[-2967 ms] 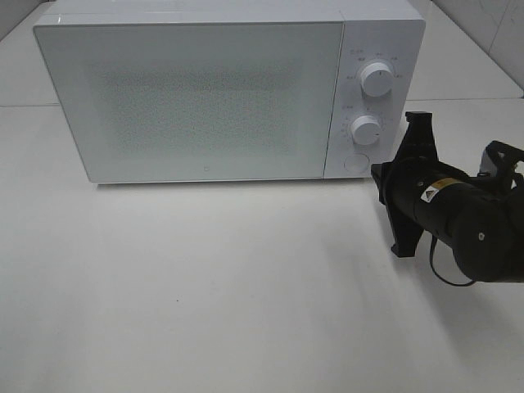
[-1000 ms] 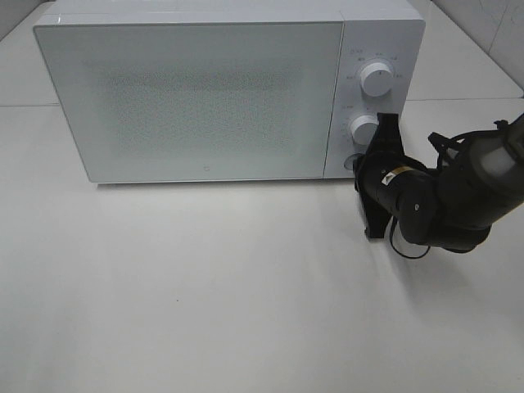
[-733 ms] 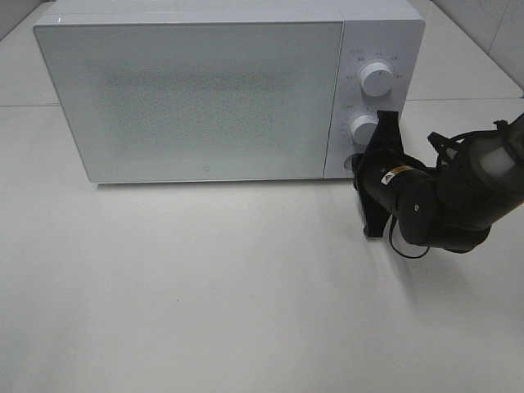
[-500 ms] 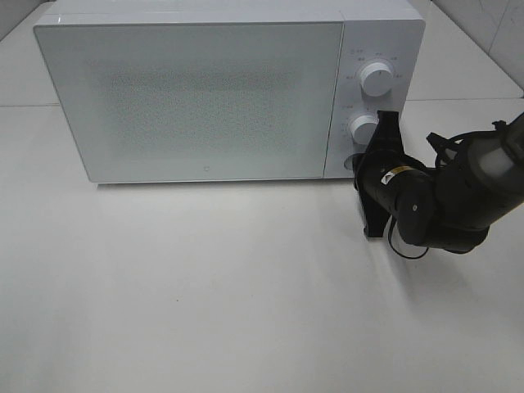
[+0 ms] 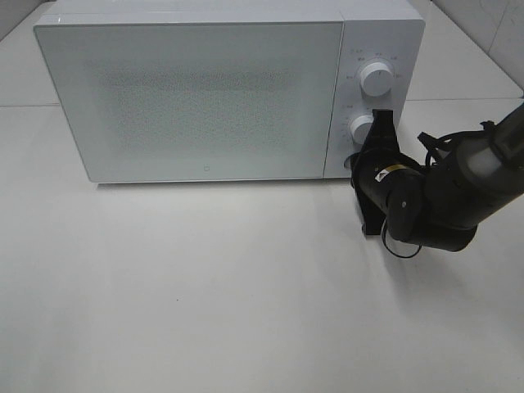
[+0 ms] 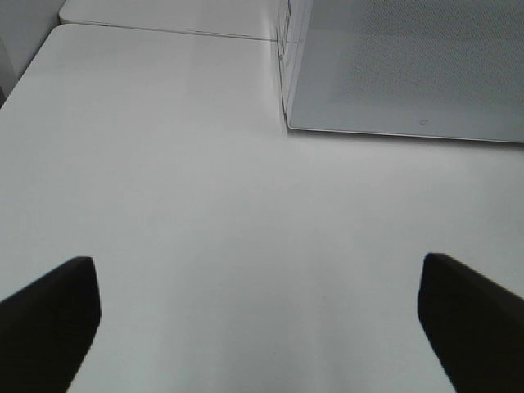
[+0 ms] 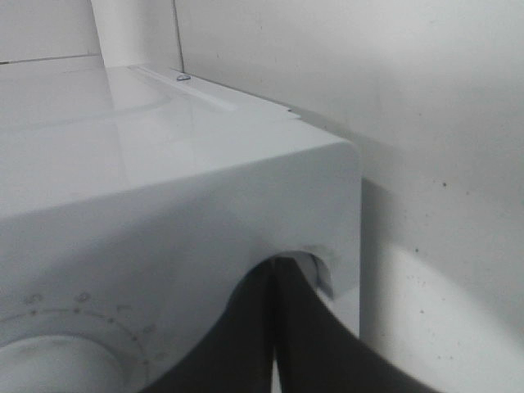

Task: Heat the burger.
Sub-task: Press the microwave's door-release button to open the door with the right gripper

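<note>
The burger is out of view. The white microwave (image 5: 205, 98) stands at the back with its frosted door shut. My right gripper (image 5: 359, 164) is shut and empty, its tips against the lower right of the control panel where the round button sits, just under the lower knob (image 5: 364, 128). In the right wrist view the closed gripper (image 7: 274, 327) touches the button recess (image 7: 323, 270) near the microwave's corner. My left gripper (image 6: 262, 319) is open and empty over the bare table, left of the microwave's front corner (image 6: 288, 123); it does not show in the exterior view.
The upper knob (image 5: 377, 79) is above the lower one on the panel. The white table (image 5: 205, 286) stretches in front of the microwave. A tiled wall (image 5: 483, 33) runs along the back right. The right arm's black body and cable (image 5: 434, 201) lie right of the panel.
The right arm swung in from the right of the microwave to the control panel, and its shut tips now rest at the round button. The door has stayed shut.
</note>
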